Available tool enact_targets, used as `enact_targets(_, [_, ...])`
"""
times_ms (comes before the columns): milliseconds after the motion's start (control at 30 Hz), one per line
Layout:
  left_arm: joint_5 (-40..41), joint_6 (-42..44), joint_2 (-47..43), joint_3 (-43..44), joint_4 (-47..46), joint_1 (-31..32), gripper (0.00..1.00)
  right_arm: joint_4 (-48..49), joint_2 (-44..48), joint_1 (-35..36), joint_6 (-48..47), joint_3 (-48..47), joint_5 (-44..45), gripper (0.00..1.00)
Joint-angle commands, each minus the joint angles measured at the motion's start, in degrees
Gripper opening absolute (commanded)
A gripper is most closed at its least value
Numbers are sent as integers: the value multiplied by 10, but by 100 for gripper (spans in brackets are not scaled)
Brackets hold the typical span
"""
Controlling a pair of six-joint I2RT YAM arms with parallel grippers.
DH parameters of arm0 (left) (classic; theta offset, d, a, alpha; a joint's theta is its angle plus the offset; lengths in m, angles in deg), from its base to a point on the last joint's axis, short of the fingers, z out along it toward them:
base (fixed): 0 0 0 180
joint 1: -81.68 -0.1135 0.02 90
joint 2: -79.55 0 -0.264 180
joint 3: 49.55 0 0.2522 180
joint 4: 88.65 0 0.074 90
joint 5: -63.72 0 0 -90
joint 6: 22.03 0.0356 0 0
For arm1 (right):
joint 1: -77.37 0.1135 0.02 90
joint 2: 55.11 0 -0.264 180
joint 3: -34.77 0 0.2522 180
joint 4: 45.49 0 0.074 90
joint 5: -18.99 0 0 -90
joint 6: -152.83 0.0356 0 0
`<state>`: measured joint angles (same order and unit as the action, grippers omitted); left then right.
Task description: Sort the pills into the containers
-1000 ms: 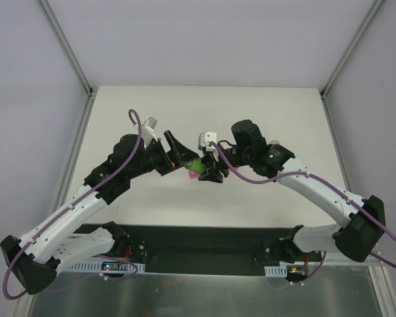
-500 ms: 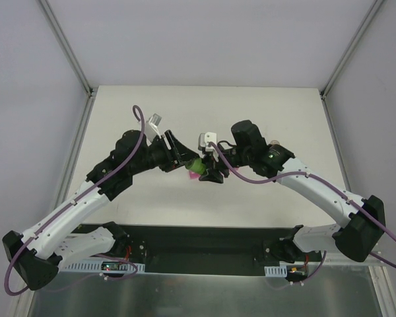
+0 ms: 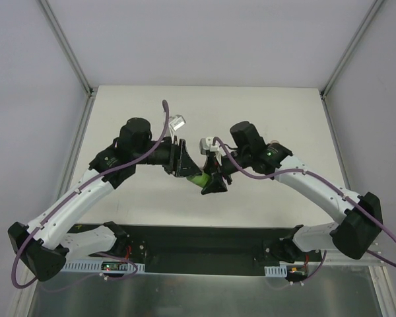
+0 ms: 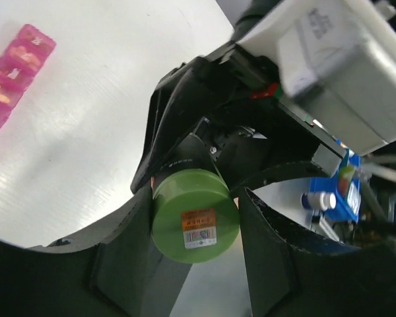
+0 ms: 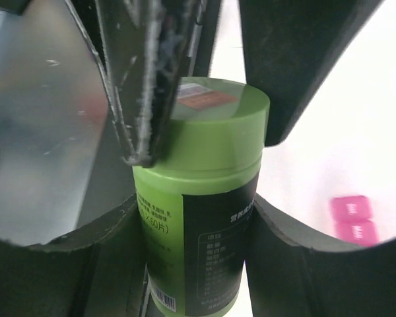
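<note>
A green pill bottle (image 3: 198, 179) with a black label hangs tilted in the air between both grippers over the middle of the table. My right gripper (image 3: 211, 182) is shut on its body (image 5: 204, 198); its fingers (image 5: 277, 244) press both sides. My left gripper (image 3: 183, 164) is shut on the green cap (image 4: 195, 221), which bears an orange and white sticker. The cap (image 5: 214, 115) also shows in the right wrist view. The pink containers lie on the table below, seen at the top left in the left wrist view (image 4: 13, 72) and at the right in the right wrist view (image 5: 352, 218). They are hidden in the top view.
The white table (image 3: 138, 112) is bounded by metal frame posts (image 3: 72, 59) at the back corners. A black base plate (image 3: 204, 241) runs along the near edge. A blue box (image 4: 340, 191) with a small white bottle sits beyond the table in the left wrist view.
My left wrist has turned and moved right over the bottle. The bottle has tilted and come nearer with the right gripper, and the pink strip under it no longer shows from above.
</note>
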<state>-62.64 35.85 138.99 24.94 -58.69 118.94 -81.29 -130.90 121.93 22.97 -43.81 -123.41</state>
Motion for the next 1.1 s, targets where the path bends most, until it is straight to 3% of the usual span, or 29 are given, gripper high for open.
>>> enact_targets(0, [-212,124,42,30,-3,2,17,41,-8,13,0,-18,-180,7])
enact_targets(167, [-266,194,61,61,26,2,18,36,-8,13,-1,-21,-205,7])
enact_targets(300, [-239,247,74,91,80,1,22,37,-14,13,5,-24,-199,7])
enact_targets(333, [-220,247,73,98,91,0,29,37,-15,12,7,-25,-193,7])
enact_targets(367, [-181,242,70,100,91,0,47,36,-16,13,7,-24,-186,7])
enact_targets(433, [-131,219,56,111,90,-1,63,36,-16,13,7,-26,-169,7])
enact_targets(467, [-79,210,50,113,88,-1,76,36,-16,13,6,-25,-165,7])
enact_targets(533, [-38,173,24,113,68,-3,82,35,-15,11,5,-26,-152,7])
enact_targets(567, [18,158,13,111,63,-3,95,35,-13,12,4,-25,-145,7])
enact_targets(600, [37,145,-8,106,58,-4,99,35,-12,11,3,-25,-144,7])
enact_targets(667, [70,104,-45,84,35,-3,99,35,-11,11,3,-25,-142,7])
enact_targets(833, [54,37,-87,33,5,-3,99,38,-14,7,11,-26,-127,7])
enact_targets(1067, [77,14,-87,7,15,15,99,45,-23,6,25,-28,-97,7])
